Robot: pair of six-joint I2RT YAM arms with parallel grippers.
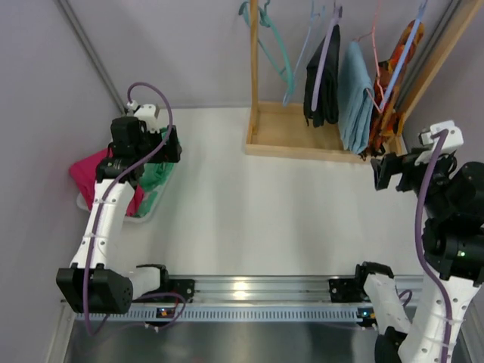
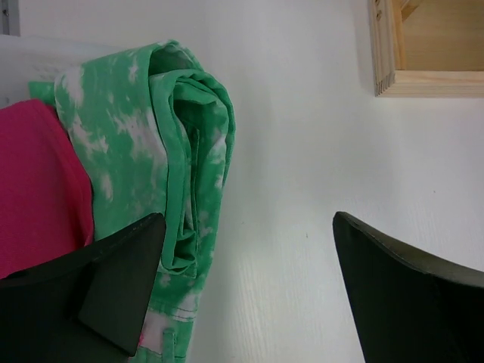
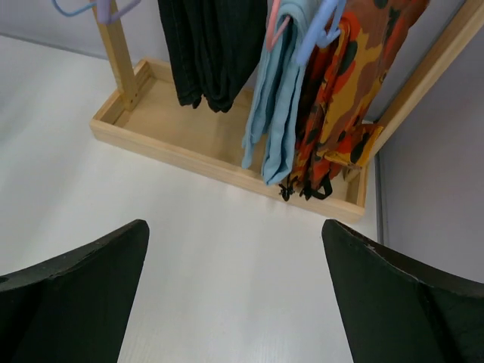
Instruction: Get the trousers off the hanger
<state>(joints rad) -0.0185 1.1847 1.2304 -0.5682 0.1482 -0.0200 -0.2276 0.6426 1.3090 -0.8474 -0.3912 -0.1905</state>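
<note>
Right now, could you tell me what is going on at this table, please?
The job is taking trousers off hangers. The left claw hangs open by a green garment beside a pink garment, gripping nothing. The right claw, also open, faces the wooden rack, where black trousers, blue trousers and an orange patterned garment hang.

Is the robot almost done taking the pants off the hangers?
Not yet. Green tie-dye trousers and a pink garment already lie piled below the left gripper, so some look done. That gripper and the right gripper are open and hold nothing. Black trousers, light blue trousers and orange patterned trousers hang on the wooden rack, so three remain.
</note>
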